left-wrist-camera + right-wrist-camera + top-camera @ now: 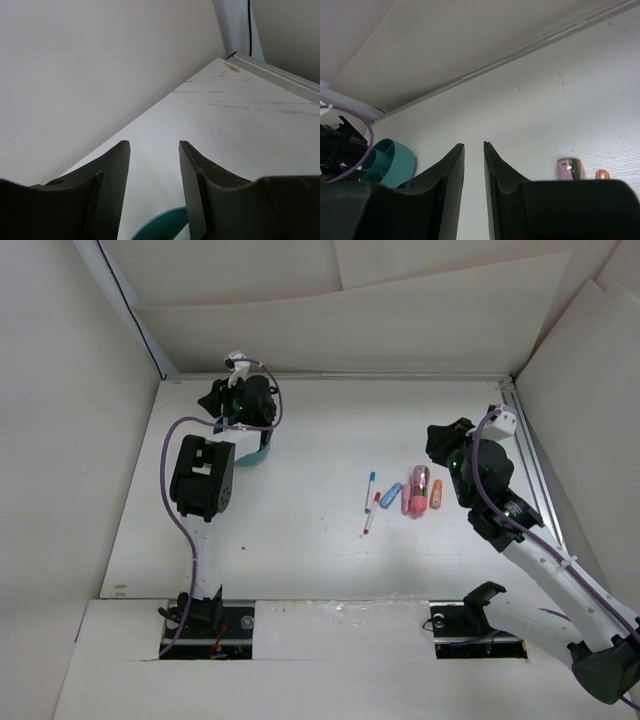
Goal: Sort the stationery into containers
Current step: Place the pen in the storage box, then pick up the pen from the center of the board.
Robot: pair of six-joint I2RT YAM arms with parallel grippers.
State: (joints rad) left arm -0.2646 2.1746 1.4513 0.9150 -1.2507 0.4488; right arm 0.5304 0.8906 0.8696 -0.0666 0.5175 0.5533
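Observation:
The stationery lies in a cluster right of the table's middle: a blue-capped pen (pixel 370 488), a red-capped pen (pixel 372 513), a blue marker (pixel 390 495), a pink one (pixel 409 503), a magenta one (pixel 421 483) and an orange one (pixel 437 493). The teal cup (pixel 256 453) stands at the far left, mostly hidden under my left gripper (pixel 240 426). The left gripper (pixel 154 146) is open and empty, with the cup's rim (pixel 165 225) low between its fingers. My right gripper (pixel 441 442) hovers just behind the markers. The right gripper (pixel 474 146) is narrowly open and empty.
White walls enclose the table on the left, back and right. A metal rail (pixel 535 475) runs along the right edge. In the right wrist view the teal cup (pixel 387 162) shows far left, and a pink marker (pixel 568 168) and an orange one (pixel 602 174) at right.

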